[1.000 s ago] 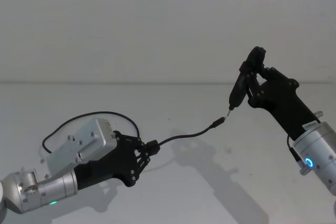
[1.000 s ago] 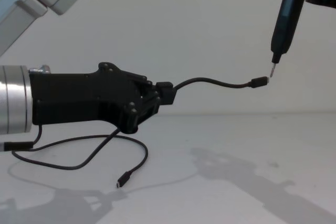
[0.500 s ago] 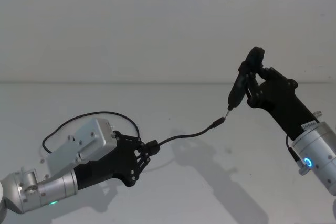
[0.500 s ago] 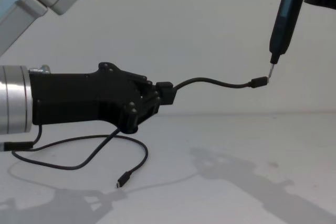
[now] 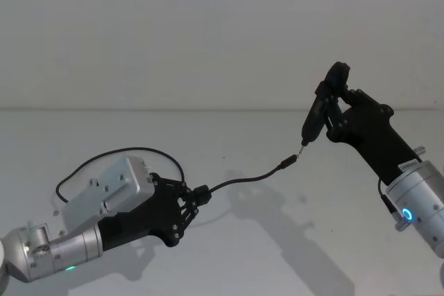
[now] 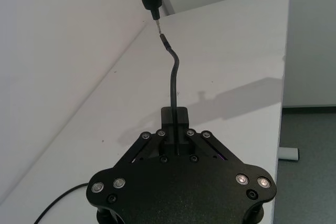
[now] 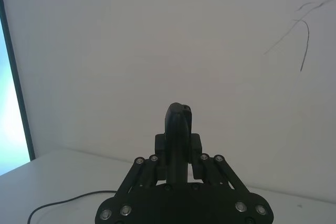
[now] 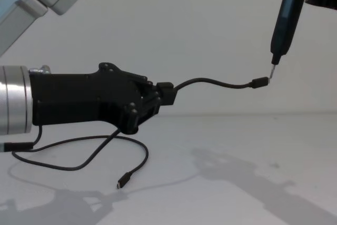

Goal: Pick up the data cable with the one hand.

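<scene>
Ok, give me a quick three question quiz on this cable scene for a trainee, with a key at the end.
1. True or false: the left gripper is shut on the cable.
2. Where is the cable's loose plug? A) lying on the table B) hanging in the air C) in the right gripper
3. Fill in: the metal tip of the stick tool in the right gripper meets the cable's raised ____.

Key: 1 true; 2 A; 3 plug.

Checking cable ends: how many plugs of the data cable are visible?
2. One plug is held up in the air at the stick tool's tip; the other plug lies on the table.
</scene>
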